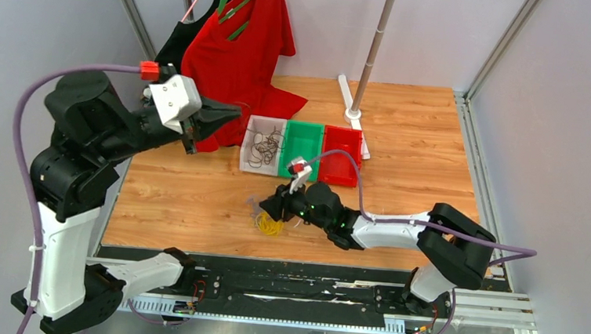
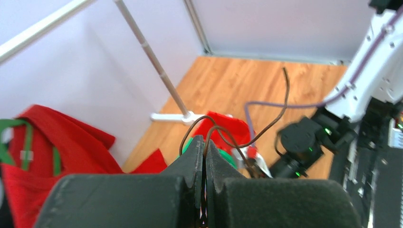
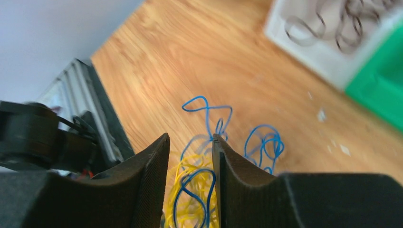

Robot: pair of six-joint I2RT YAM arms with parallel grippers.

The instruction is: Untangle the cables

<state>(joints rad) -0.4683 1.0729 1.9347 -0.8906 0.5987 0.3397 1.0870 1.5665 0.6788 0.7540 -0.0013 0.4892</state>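
Up high, left end effector point(image 2: 204, 142) clamps brown cable point(image 2: 286, 92); right end effector point(image 3: 190, 137) parted over yellow cables point(image 1: 269, 226).

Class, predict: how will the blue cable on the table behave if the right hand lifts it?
Probably floppy: the blue cable lies in loose, thin loops. Likely light too. It may drag the yellow cable along, since their loops overlap.

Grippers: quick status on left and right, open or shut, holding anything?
Left gripper: shut on the brown cable.
Right gripper: partly open, jaws either side of the yellow cable and blue cable, nothing clamped.
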